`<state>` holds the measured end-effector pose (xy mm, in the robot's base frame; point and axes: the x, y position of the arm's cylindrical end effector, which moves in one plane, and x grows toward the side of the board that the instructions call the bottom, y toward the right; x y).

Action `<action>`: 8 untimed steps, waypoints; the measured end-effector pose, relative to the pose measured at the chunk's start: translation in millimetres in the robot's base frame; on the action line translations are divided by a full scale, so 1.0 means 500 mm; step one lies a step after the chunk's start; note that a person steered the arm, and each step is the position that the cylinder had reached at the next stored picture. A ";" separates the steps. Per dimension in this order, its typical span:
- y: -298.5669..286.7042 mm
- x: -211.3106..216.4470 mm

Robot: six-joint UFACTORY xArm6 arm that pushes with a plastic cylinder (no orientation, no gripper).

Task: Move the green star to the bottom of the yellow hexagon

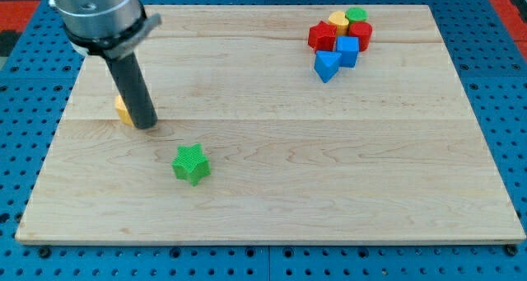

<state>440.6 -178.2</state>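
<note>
Green star (191, 164) sits nearest the view's bottom, alone on the wooden tabletop (329, 182), left of centre and flat on its face. Up and to the view's left of it, my tip (146, 126) rests on the wood, right against a small yellow block (123, 110) that peeks out from behind the rod; only a sliver shows, so its shape cannot be confirmed, though it is judged to be the yellow hexagon the task names. Rod and star are near each other but clearly apart, with bare wood between them.

No jaws exist on this arm; it ends in the plain rod, so nothing can be gripped and nothing is.

At the view's top right, well away, a tight cluster holds a red block (323, 36), a second red block (361, 32), a yellow round block (338, 20), a green round block (356, 16), a blue cube (347, 50) and a blue wedge-like block (327, 65).

By the look of things the task is partly along: the star already lies below the yellow block, but offset to the view's right and not yet close. A push toward the view's upper left appears to remain.

Being a star, it has no real long axis; one point aims roughly toward the view's bottom.
</note>
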 end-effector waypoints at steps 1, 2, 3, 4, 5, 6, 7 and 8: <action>-0.011 -0.036; 0.189 -0.028; 0.398 0.103; 0.331 0.181; 0.125 0.090; 0.256 0.151; 0.214 0.251; 0.095 0.176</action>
<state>528.6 -130.8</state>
